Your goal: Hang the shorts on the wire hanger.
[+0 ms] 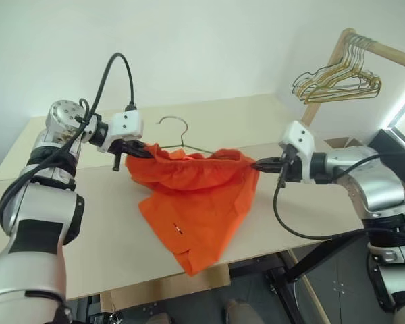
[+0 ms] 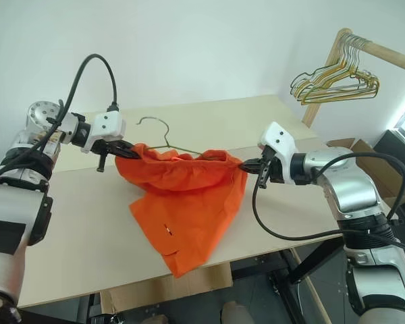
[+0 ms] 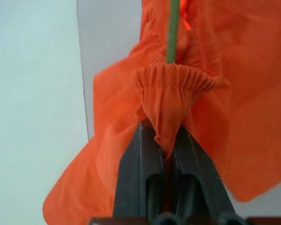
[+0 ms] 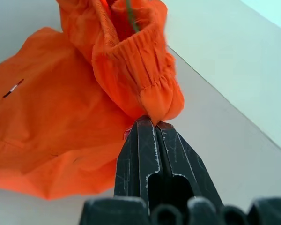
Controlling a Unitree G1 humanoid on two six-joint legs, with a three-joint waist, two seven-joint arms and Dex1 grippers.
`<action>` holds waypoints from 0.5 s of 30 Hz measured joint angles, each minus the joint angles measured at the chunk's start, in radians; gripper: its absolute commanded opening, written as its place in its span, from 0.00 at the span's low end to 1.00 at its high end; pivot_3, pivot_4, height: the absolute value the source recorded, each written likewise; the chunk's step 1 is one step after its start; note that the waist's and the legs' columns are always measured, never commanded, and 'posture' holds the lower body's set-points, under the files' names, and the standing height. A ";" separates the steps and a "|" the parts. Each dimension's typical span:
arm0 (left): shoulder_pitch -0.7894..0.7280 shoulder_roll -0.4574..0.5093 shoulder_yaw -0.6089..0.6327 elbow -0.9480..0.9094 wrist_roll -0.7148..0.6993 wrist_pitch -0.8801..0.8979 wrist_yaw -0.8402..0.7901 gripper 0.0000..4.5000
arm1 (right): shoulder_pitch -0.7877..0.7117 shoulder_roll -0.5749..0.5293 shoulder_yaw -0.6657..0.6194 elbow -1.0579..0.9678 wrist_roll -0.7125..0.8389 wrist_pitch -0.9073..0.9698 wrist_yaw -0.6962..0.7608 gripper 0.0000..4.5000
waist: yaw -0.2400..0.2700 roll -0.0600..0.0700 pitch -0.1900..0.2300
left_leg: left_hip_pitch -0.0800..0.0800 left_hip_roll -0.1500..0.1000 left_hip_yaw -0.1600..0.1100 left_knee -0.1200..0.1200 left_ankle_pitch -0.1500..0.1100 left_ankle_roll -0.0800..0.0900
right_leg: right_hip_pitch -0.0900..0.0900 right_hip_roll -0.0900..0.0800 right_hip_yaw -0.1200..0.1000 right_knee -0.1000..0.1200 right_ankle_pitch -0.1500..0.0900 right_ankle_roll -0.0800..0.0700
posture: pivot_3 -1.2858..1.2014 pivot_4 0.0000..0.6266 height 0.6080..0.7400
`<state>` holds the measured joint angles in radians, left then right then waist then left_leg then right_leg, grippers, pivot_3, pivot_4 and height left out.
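Nearest the camera hangs the loose lower part of the one pair of bright orange fabric shorts (image 1: 192, 206), its legs drooping to the near edge of the pale wooden table (image 1: 88, 229) and slightly past it, a small black-and-white mark showing on the cloth. The garment is stretched across the middle of the scene by its gathered elastic waistband, lifted off the tabletop between two grippers. On the left, the left gripper (image 1: 136, 150) has its two black fingers clenched on a bunched fold of the waistband; on the right, the right gripper (image 1: 264, 163) is likewise clamped tight on the opposite end of the band. The cloth looks light, soft and limp, sagging wherever it is not held, so the elastic band is judged the best place to grip, since it gathers thick and resists slipping. Just behind the waistband, the single thin dark green wire hanger (image 1: 177, 131) shows its curved hook above the fabric, with its shoulder wire running down into the waist opening. Farthest, at the right, a bunched cluster of gold and dark wire hangers (image 1: 337, 81) hangs from a wooden rail (image 1: 385, 48); their number cannot be told.
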<state>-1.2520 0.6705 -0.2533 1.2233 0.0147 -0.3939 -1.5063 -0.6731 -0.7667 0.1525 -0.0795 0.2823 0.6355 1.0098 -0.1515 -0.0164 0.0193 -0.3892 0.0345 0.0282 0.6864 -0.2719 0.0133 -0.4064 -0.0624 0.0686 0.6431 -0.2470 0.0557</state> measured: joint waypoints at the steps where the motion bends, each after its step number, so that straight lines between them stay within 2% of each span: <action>1: 0.005 -0.007 0.020 -0.009 -0.010 0.008 -0.011 0.00 | -0.021 0.007 0.012 -0.002 -0.014 0.009 -0.015 0.01 | 0.000 0.000 0.000 | 0.000 0.000 0.000 0.001 0.000 0.000 | 0.000 0.000 0.000 0.000 0.000 0.000 | 0.46 0.00 1.00; 7: 0.042 -0.022 0.045 -0.056 -0.003 0.011 -0.004 0.00 | -0.093 0.005 0.022 -0.057 -0.053 0.001 -0.031 0.01 | -0.001 0.000 0.000 | 0.000 0.000 0.000 0.002 -0.001 0.001 | 0.000 0.000 0.000 0.001 0.000 0.000 | 0.46 0.00 1.00; 15: 0.081 -0.028 0.035 -0.056 0.083 0.000 0.073 0.00 | -0.086 -0.031 0.053 -0.067 -0.145 -0.143 -0.011 0.01 | 0.000 0.000 0.000 | -0.001 0.000 0.000 0.006 -0.002 0.002 | 0.000 0.000 0.000 0.001 0.000 0.000 | 0.47 0.00 1.00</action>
<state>-1.1708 0.6423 -0.2183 1.1670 0.0981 -0.3935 -1.4335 -0.7595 -0.7977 0.2053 -0.1467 0.1368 0.4922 0.9992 -0.1513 -0.0164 0.0193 -0.3905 0.0347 0.0282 0.6920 -0.2735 0.0158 -0.4063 -0.0624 0.0685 0.6442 -0.2471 0.0558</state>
